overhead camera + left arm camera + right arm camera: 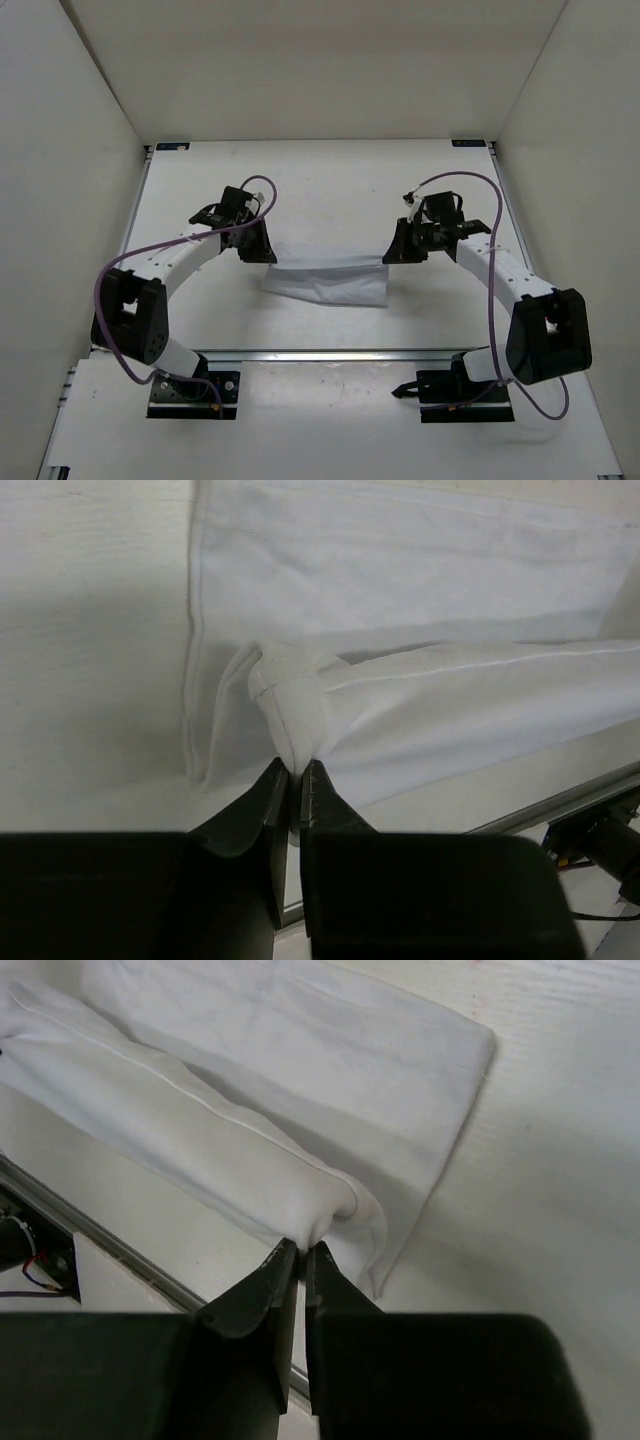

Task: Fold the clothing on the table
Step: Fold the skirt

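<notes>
Closest to me, the silver metal rail (pixel 330 353) runs along the near edge of the table (pixel 330 190), a flat, matte white surface. Just beyond the rail lies the clothing (pixel 328 284), a thin, soft white fabric a shade greyer than the table. It is roughly rectangular, and its long axis runs left to right across my view, parallel to the rail. It sits about midway across the table's width, between my two arms. Through the wrist cameras I see it doubled. A lower layer lies flat on the table with a stitched hem along its edge, and an upper layer is raised into a soft, rounded fold that stretches along the long axis from one end to the other. The left gripper (pixel 296 772) has its black fingers pressed almost together on a bunched corner at the cloth's left end. The right gripper (pixel 300 1250) is clamped the same way on a puckered corner at the right end. From above, both grippers sit at the cloth's left and right ends. Farther back, the table meets plain white walls (pixel 320 60).
</notes>
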{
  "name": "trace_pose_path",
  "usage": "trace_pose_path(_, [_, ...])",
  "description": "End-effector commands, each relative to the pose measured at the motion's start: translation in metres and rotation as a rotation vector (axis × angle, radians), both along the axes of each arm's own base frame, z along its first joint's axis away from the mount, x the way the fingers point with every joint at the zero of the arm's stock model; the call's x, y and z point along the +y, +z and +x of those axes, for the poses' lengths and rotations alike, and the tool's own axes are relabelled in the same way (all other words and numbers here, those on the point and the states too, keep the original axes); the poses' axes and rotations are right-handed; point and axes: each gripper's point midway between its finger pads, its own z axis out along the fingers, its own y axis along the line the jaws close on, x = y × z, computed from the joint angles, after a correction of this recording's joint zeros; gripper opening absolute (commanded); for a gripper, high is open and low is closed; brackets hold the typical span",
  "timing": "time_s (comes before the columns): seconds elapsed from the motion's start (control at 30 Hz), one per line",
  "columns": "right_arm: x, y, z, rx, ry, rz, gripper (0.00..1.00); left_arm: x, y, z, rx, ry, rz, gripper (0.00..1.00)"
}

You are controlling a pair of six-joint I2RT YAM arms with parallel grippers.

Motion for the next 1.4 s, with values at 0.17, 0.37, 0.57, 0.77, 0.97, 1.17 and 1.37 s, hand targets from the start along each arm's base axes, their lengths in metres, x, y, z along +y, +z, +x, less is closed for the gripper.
trace_pose_path(0.17, [-0.011, 0.001, 0.05, -0.059, -0.05, 0.026, 0.24, 0.0, 0.009, 0.04, -0.064, 0.019, -0.018, 0.63])
trace_pose_path(0.37, [-0.013, 0.017, 0.054, -0.131, -0.059, 0.021, 0.73, -0.001, 0.034, 0.046, -0.138, 0.002, -0.046, 0.99])
trace_pose_path(0.57, [-0.004, 0.007, 0.033, -0.125, -0.033, 0.028, 0.54, 0.007, 0.039, 0.025, -0.216, 0.002, -0.081, 0.95])
trace_pose_path(0.77, [0.004, -0.026, 0.016, -0.074, -0.008, -0.085, 0.71, -0.011, -0.002, -0.005, -0.119, -0.052, -0.047, 0.38])
trace_pose_path(0.97, [0.005, -0.047, 0.005, -0.001, -0.019, -0.089, 0.71, 0.005, -0.031, -0.005, -0.079, -0.018, 0.07, 0.0])
trace_pose_path(1.17, [0.004, -0.058, 0.01, -0.015, -0.024, -0.141, 0.69, 0.025, -0.04, 0.002, -0.072, 0.023, 0.165, 0.0])
trace_pose_path(1.37, [0.002, -0.072, 0.023, -0.008, -0.036, -0.147, 0.61, 0.033, -0.048, 0.003, -0.06, 0.025, 0.216, 0.0])
